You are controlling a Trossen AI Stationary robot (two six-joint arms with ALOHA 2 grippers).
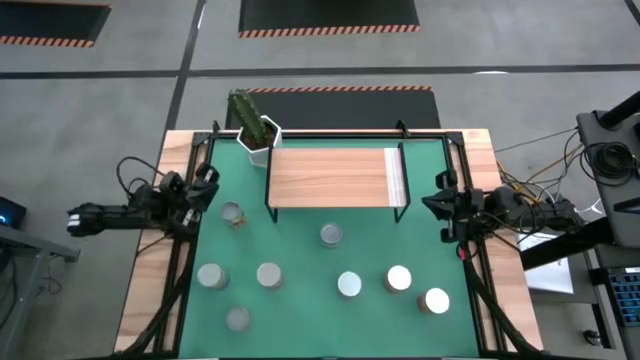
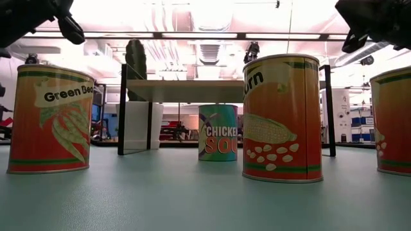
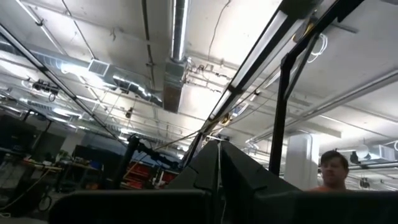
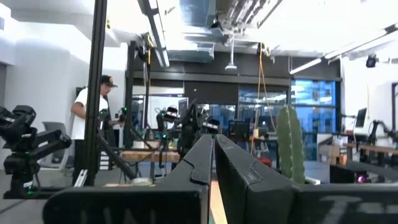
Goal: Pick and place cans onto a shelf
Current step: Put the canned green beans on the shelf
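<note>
Several cans stand upright on the green mat point(image 1: 300, 300), among them cans at the left point(image 1: 232, 213), in the middle point(image 1: 331, 235) and at the near right point(image 1: 436, 300). The low view shows a green-beans can point(image 2: 50, 119), a corn can point(image 2: 282, 119) and a chicken-soup can point(image 2: 218, 133). The light-wood shelf point(image 1: 330, 177) stands on its black frame at the far side, its top bare. My left gripper point(image 1: 205, 185) hovers shut over the mat's left edge. My right gripper point(image 1: 435, 205) hovers shut over the right edge. Both are empty and raised above the cans.
A cactus in a white hexagonal pot point(image 1: 257, 135) stands at the shelf's far left corner. A black frame point(image 1: 190, 250) runs along the table's sides. A person point(image 4: 90, 124) stands in the room beyond the table. Bare mat lies between the cans and the shelf.
</note>
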